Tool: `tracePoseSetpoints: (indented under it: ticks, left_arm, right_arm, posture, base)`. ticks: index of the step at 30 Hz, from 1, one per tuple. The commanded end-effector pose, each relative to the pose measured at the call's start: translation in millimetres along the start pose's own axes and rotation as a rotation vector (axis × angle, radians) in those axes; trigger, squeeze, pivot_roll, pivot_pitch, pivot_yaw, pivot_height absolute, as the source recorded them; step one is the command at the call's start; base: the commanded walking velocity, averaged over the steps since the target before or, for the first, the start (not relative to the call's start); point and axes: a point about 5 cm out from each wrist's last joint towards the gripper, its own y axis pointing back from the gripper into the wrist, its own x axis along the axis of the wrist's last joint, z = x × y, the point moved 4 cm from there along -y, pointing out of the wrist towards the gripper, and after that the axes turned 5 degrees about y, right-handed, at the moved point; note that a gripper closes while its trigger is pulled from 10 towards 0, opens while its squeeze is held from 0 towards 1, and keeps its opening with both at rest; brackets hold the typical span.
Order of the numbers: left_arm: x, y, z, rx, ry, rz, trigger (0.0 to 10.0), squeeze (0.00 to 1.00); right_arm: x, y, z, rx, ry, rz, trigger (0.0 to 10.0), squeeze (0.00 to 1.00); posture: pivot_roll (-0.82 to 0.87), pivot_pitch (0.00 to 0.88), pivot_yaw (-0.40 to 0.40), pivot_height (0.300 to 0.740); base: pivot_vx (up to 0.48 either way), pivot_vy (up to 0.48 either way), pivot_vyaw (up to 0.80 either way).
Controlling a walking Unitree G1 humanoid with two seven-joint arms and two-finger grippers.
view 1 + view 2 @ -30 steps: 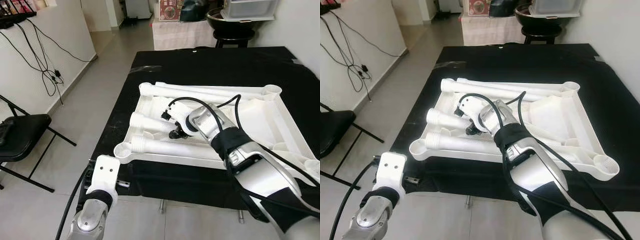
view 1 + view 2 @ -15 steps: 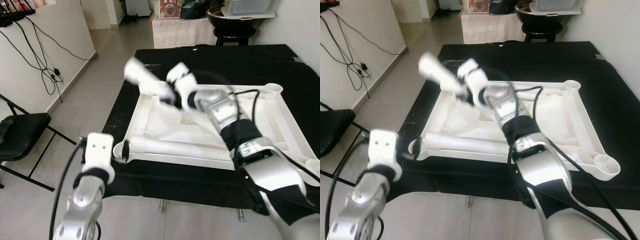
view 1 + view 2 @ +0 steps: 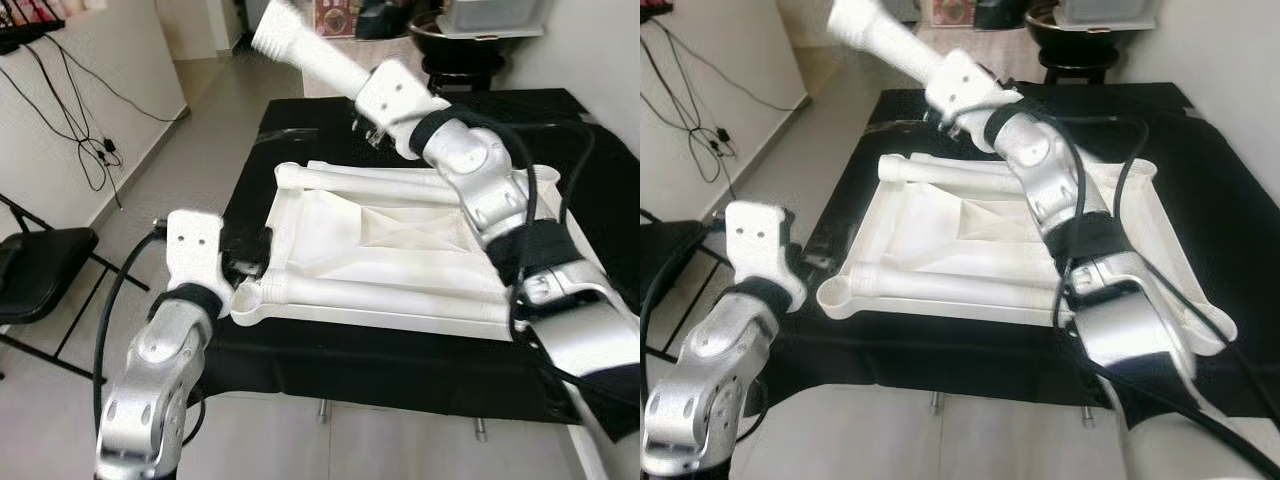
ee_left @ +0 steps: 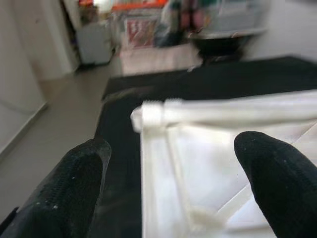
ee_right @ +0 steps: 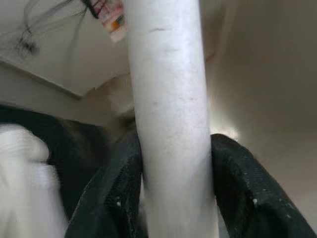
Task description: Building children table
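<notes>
Right gripper (image 5: pixel 173 198) was clamped on a white table leg (image 3: pixel 305 50), raised over the far-left, probably heading for a corner socket. Left gripper (image 4: pixel 173 178) spread wide by the upturned tabletop (image 3: pixel 400 250) on the bench (image 3: pixel 560 130).

No legible text, brand or number can be made out on anything, the red box's print being blurred.

A table (image 3: pixel 560 120) covered in black cloth stood on a pale tiled floor (image 3: pixel 190 150). A white tabletop (image 3: pixel 370 250) lay flat on it, underside up, ribs crossing its middle. One white leg (image 3: pixel 370 296) lay along the tabletop's near edge, two more along its far edge.
</notes>
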Motion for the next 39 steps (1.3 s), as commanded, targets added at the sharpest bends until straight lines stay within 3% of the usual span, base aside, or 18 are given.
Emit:
tracePoseSetpoints:
  ticks: [1, 3, 5, 7, 10, 12, 15, 16, 17, 19, 22, 23, 26, 27, 29, 34, 39]
  left_arm:
    - [2.5, 1.1, -3.9, 0.001, 0.021, -0.004, 10.0, 0.0]
    - [7.9, 0.1, -0.7, -0.022, 0.051, 0.003, 10.0, 0.0]
    - [7.9, 0.1, -0.7, -0.022, 0.051, 0.003, 10.0, 0.0]
    - [14.1, -0.4, 4.7, -0.053, 0.1, 0.009, 10.0, 0.0]
    - [16.5, -0.5, 7.1, -0.068, 0.123, 0.009, 10.0, 0.0]
    - [27.5, -2.2, 14.5, -0.109, 0.191, 0.018, 10.0, 0.0]
    - [27.5, -2.2, 14.5, -0.109, 0.191, 0.018, 10.0, 0.0]
    - [35.4, -3.5, 20.0, -0.14, 0.218, 0.02, 10.0, 0.0]
    - [35.4, -3.5, 20.0, -0.14, 0.218, 0.02, 10.0, 0.0]
    - [40.2, -5.1, 24.7, -0.164, 0.182, 0.012, 10.0, 0.0]
    - [46.1, -10.1, 26.6, -0.176, 0.009, -0.024, 10.0, 0.0]
    - [46.1, -10.1, 26.6, -0.176, 0.009, -0.024, 10.0, 0.0]
    - [38.6, -19.7, 6.4, -0.082, -0.202, -0.093, 10.0, 0.0]
    - [38.6, -19.7, 6.4, -0.082, -0.202, -0.093, 10.0, 0.0]
    - [34.0, -28.0, -8.8, -0.015, -0.312, -0.118, 10.0, 0.0]
    - [22.6, -42.6, -20.6, 0.036, -0.421, -0.204, 10.0, 0.0]
    - [22.8, -50.5, -20.2, 0.04, -0.447, -0.207, 10.0, 0.0]
  right_arm:
    - [17.3, 0.3, -8.5, 0.004, 0.146, 0.103, 10.0, 0.0]
    - [11.8, 7.3, -29.7, 0.065, 0.373, 0.147, 10.0, 0.0]
    - [11.8, 7.3, -29.7, 0.065, 0.373, 0.147, 10.0, 0.0]
    - [1.3, 14.5, -48.2, 0.118, 0.574, 0.177, 10.0, 0.0]
    - [-3.0, 17.2, -53.5, 0.132, 0.646, 0.192, 10.0, 0.0]
    - [-11.1, 22.1, -62.7, 0.138, 0.811, 0.24, 10.0, 0.0]
    - [-11.1, 22.1, -62.7, 0.138, 0.811, 0.24, 10.0, 0.0]
    - [-16.6, 25.2, -67.4, 0.143, 0.898, 0.274, 10.0, 0.0]
    - [-16.6, 25.2, -67.4, 0.143, 0.898, 0.274, 10.0, 0.0]
    - [-18.4, 25.8, -69.5, 0.147, 0.935, 0.287, 10.0, 0.0]
    - [-14.0, 23.1, -69.7, 0.109, 0.986, 0.332, 10.0, 0.0]
    - [-14.0, 23.1, -69.7, 0.109, 0.986, 0.332, 10.0, 0.0]
    - [-6.6, 20.0, -71.6, 0.083, 0.986, 0.363, 10.0, 0.0]
    - [-6.6, 20.0, -71.6, 0.083, 0.986, 0.363, 10.0, 0.0]
    - [-2.9, 19.0, -73.1, 0.068, 0.98, 0.381, 10.0, 0.0]
    - [-0.8, 16.8, -71.7, 0.036, 0.994, 0.403, 10.0, 0.0]
    - [2.1, 15.9, -69.1, 0.024, 0.995, 0.419, 10.0, 0.0]
  posture:
    - [-0.03, 0.057, 0.066, 0.74]
    - [-0.03, 0.056, 0.062, 0.74]
    - [-0.03, 0.056, 0.062, 0.74]
    - [-0.03, 0.056, 0.062, 0.74]
    - [-0.03, 0.056, 0.062, 0.74]
    - [-0.03, 0.06, 0.06, 0.74]
    - [-0.03, 0.06, 0.06, 0.74]
    - [-0.03, 0.058, 0.059, 0.74]
    - [-0.03, 0.058, 0.059, 0.74]
    - [-0.03, 0.055, 0.061, 0.74]
    - [-0.03, 0.053, 0.063, 0.74]
    - [-0.03, 0.053, 0.063, 0.74]
    - [-0.03, 0.052, 0.065, 0.74]
    - [-0.03, 0.052, 0.065, 0.74]
    - [-0.02, 0.045, 0.067, 0.74]
    - [-0.03, 0.044, 0.069, 0.74]
    - [-0.03, 0.049, 0.074, 0.74]
  base:
    - [0.0, 0.0, 0.0]
    - [0.0, 0.0, 0.0]
    - [0.0, 0.0, 0.0]
    - [0.0, 0.0, 0.0]
    - [0.0, 0.0, 0.0]
    - [0.0, 0.0, 0.0]
    - [0.0, 0.0, 0.0]
    - [0.0, 0.0, 0.0]
    - [0.0, 0.0, 0.0]
    - [0.0, 0.0, 0.0]
    - [0.0, 0.0, 0.0]
    - [0.0, 0.0, 0.0]
    - [0.0, 0.0, 0.0]
    - [0.0, 0.0, 0.0]
    - [0.0, 0.0, 0.0]
    - [0.0, 0.0, 0.0]
    - [0.0, 0.0, 0.0]
